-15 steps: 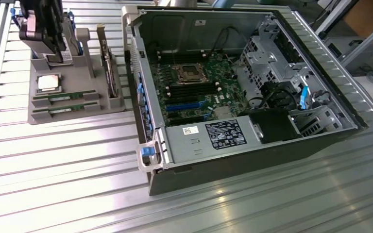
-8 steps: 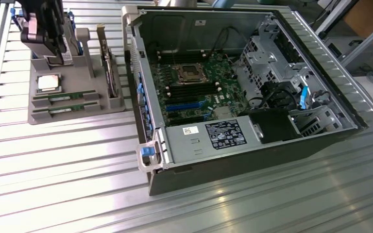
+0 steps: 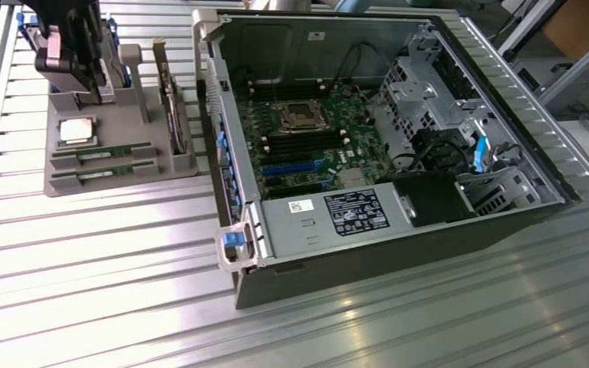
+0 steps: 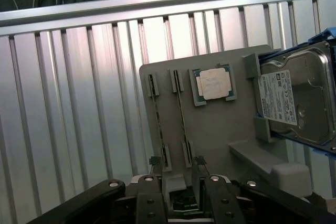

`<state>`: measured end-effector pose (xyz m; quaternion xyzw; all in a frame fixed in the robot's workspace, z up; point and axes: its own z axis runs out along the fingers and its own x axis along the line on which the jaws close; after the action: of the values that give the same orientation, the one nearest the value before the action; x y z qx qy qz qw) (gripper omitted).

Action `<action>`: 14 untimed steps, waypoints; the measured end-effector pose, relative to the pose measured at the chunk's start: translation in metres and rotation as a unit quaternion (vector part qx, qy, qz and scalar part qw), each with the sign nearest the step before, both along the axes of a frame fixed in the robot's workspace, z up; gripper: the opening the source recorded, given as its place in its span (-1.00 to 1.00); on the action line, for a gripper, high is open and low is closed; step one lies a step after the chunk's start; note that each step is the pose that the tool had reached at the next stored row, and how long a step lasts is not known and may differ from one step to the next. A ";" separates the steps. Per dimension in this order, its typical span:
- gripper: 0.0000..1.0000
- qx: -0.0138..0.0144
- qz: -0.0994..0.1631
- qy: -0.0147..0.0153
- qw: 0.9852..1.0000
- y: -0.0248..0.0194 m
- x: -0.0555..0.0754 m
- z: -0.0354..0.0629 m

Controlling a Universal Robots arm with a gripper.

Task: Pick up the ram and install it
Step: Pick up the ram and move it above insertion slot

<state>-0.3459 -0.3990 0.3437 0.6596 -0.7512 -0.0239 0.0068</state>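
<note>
Two ram sticks, thin green strips with white labels, lie side by side in slots of a grey holder (image 3: 120, 123): one ram stick (image 3: 103, 152) and its twin (image 3: 100, 173). In the wrist view they stand edge-on as the ram (image 4: 181, 114) and the second stick (image 4: 156, 114). My gripper (image 3: 77, 77) hangs above the holder's far end, apart from the sticks. Its fingertips (image 4: 199, 162) stand open with nothing held, gripper (image 4: 177, 162).
A square silver processor (image 4: 214, 84) sits on the holder beside the sticks. A hard drive (image 4: 299, 98) and a bracketed card (image 3: 172, 107) stand on the same holder. The open computer case (image 3: 376, 138) lies at the exterior view's right, its motherboard slots (image 3: 294, 142) exposed. Ribbed metal table (image 3: 90, 291) underneath.
</note>
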 end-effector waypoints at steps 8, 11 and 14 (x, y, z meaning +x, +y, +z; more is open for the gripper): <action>-0.28 0.000 0.000 0.000 1.000 0.0000 0.000 -0.0036; -0.28 0.000 0.000 0.000 1.000 0.0000 0.000 -0.0054; -0.28 0.000 0.000 0.000 1.000 0.0000 0.000 -0.0067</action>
<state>-0.3459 -0.3990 0.3370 0.6596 -0.7512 -0.0239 0.0068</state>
